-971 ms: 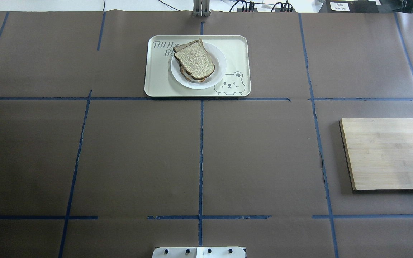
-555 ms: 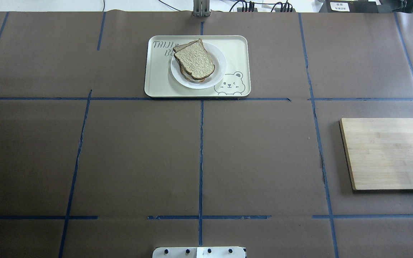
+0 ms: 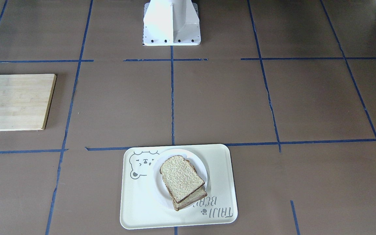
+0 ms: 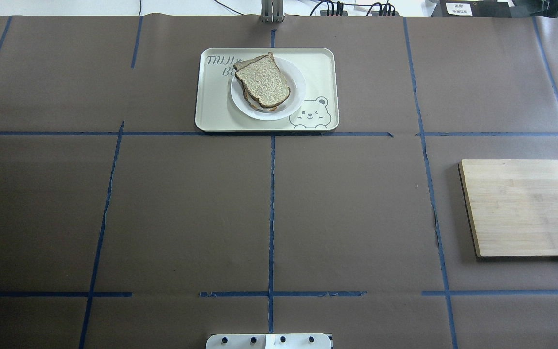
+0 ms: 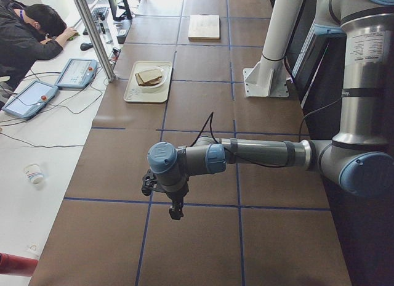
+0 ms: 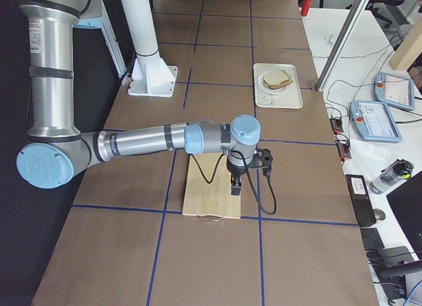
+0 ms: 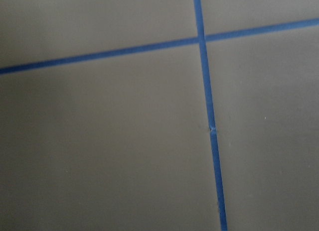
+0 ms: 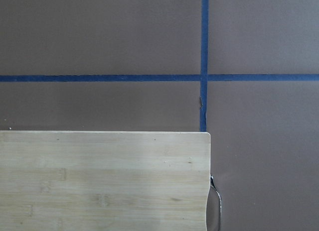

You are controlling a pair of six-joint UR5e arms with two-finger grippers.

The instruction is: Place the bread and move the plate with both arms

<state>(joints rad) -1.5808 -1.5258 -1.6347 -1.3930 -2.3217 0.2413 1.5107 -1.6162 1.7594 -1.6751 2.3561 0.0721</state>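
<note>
The left arm (image 5: 258,153) and right arm (image 6: 142,140) are silver-grey tubes with light blue joint caps (image 5: 161,158), looping black cables (image 5: 208,121) and a white bolted pedestal (image 3: 171,23).

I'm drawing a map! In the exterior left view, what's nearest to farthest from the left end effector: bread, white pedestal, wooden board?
1. bread, straight up the table.
2. white pedestal, just as far along, but off sideways.
3. wooden board, far end.
</note>
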